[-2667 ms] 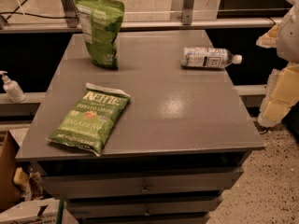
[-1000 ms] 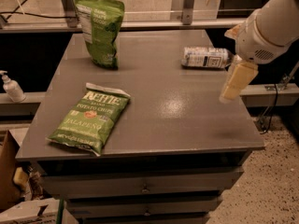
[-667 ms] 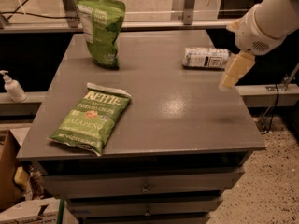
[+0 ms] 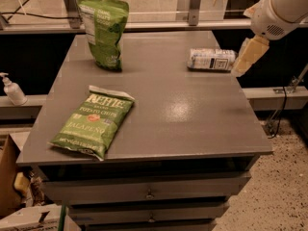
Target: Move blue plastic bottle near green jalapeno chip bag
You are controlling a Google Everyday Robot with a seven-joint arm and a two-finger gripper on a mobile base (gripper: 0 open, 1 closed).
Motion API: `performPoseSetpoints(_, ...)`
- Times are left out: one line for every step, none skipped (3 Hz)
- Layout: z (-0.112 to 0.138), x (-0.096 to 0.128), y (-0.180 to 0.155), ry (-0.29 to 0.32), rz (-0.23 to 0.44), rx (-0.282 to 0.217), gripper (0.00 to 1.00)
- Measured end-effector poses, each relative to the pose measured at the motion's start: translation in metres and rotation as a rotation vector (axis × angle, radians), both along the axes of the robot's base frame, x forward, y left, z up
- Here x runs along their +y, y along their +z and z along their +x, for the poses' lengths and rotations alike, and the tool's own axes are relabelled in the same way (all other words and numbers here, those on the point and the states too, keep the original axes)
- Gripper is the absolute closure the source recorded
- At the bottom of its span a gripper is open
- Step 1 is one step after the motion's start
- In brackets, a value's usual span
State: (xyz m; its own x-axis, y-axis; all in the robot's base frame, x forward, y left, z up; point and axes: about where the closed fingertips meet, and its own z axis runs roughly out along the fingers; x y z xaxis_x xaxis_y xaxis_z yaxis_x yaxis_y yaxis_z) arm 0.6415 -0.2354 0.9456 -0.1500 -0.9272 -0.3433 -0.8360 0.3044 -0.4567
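The blue plastic bottle [image 4: 211,59] lies on its side at the table's far right, cap end pointing right and hidden behind the gripper. The green jalapeno chip bag [image 4: 93,121] lies flat near the front left of the grey table [image 4: 183,109]. My gripper [image 4: 249,55] hangs from the white arm [image 4: 281,6] at the upper right, just right of the bottle's cap end, near the table's right edge.
A taller dark green bag [image 4: 102,29] stands upright at the far left of the table. A white pump dispenser [image 4: 12,90] stands on a ledge to the left. Drawers [image 4: 149,192] sit below the tabletop. A cardboard box [image 4: 9,186] is at the lower left.
The arm has swung in from the right edge and moved slightly down and back; the gripper now sits beside the bottle's cap end. Bottle and bags have not moved.
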Motion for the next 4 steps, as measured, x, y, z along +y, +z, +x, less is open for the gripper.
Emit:
performPoseSetpoints(-0.001,0.001,-0.003,0.002,-0.001,0.005,0.0)
performPoseSetpoints(0.005,0.005,-0.018,-0.01,0.028,0.011,0.0)
performPoseSetpoints(0.023,0.004,-0.039,-0.04,0.095,0.012,0.0)
performPoseSetpoints(0.048,0.002,-0.056,-0.074,0.18,0.007,0.0)
